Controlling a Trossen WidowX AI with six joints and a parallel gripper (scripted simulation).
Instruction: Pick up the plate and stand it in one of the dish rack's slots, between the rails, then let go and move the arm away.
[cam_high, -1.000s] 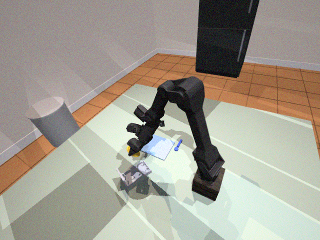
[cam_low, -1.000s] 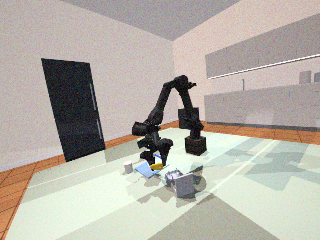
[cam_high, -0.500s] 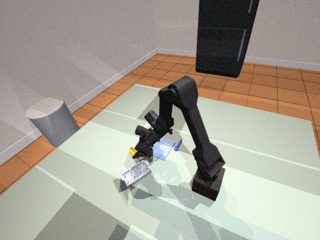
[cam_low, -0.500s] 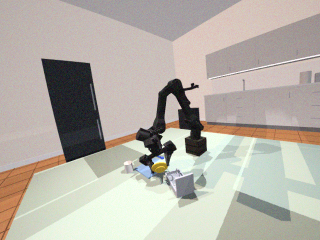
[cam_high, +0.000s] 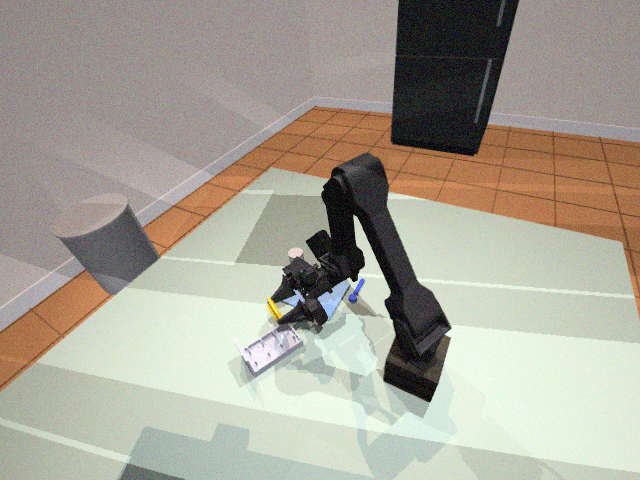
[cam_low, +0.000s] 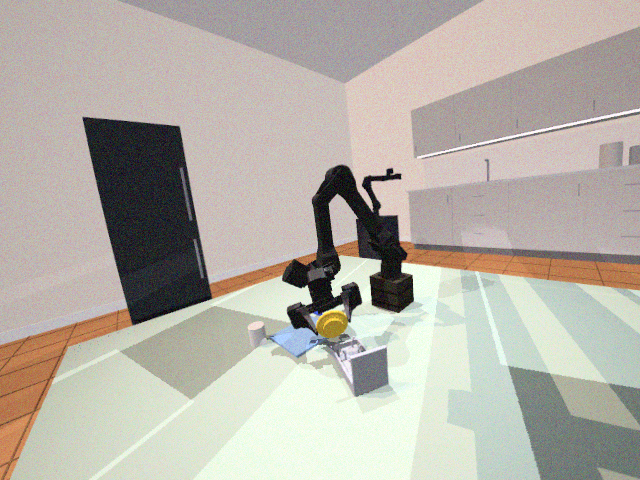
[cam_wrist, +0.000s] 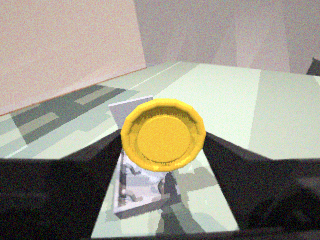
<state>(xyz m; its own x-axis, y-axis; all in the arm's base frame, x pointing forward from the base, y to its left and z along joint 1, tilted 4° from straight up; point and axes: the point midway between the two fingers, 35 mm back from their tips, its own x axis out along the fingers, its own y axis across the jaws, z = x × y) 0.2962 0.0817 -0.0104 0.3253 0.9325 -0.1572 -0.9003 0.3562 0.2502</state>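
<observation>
With the gripper (cam_low: 324, 311) clamped on the plate (cam_wrist: 163, 135) near the bench's middle, you could clip the dish rack (cam_low: 361, 366) rails if it tilts.

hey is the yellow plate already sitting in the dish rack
No, the yellow plate is held on edge between the fingers of the gripper, above the table and short of the dish rack.

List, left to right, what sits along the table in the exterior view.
Small pale cylindrical cup → flat light-blue mat → round yellow plate, gripped on edge in the black pincer → grey dish rack → dark boxy arm base.
</observation>
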